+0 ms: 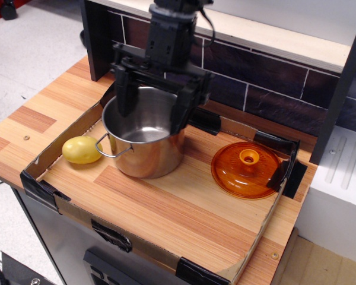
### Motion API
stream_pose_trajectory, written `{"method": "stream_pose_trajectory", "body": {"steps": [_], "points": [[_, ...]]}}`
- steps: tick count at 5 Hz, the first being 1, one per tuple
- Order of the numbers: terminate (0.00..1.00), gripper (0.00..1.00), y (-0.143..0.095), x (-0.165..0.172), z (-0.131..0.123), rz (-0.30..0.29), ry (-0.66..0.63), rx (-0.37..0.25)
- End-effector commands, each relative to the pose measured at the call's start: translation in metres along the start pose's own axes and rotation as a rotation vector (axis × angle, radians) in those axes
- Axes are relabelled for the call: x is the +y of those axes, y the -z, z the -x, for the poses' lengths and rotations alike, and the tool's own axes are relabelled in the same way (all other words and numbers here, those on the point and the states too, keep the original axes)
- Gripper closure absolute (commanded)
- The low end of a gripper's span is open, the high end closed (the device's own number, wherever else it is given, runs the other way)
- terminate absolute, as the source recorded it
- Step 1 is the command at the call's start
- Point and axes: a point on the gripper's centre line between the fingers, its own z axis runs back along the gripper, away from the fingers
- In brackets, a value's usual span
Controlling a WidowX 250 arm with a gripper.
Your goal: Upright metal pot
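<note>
The metal pot (147, 155) stands upright on the wooden board, its open mouth facing up and one wire loop handle (108, 148) pointing front-left. My gripper (153, 100) hangs straight down over the pot's mouth with its jaws spread wide. The left finger (123, 89) is at the back-left of the rim and the right finger (185, 107) is at the right rim. I cannot tell whether either finger touches the rim. Nothing is held between them.
A yellow potato (81, 149) lies just left of the pot, close to its handle. An orange translucent lid (246, 169) lies to the right. A low cardboard wall (50, 193) rings the board. A dark tiled back wall (267, 98) and shelf stand behind.
</note>
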Motion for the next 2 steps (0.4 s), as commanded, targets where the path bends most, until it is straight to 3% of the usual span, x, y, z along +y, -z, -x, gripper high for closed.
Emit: {"method": "stream_pose_trajectory", "body": {"steps": [1, 2], "points": [[0.0, 0.0, -0.089, 0.017, 0.01, 0.105, -0.099, -0.284], [0.0, 0.0, -0.113, 0.028, 0.014, 0.037, -0.201, -0.353]]}}
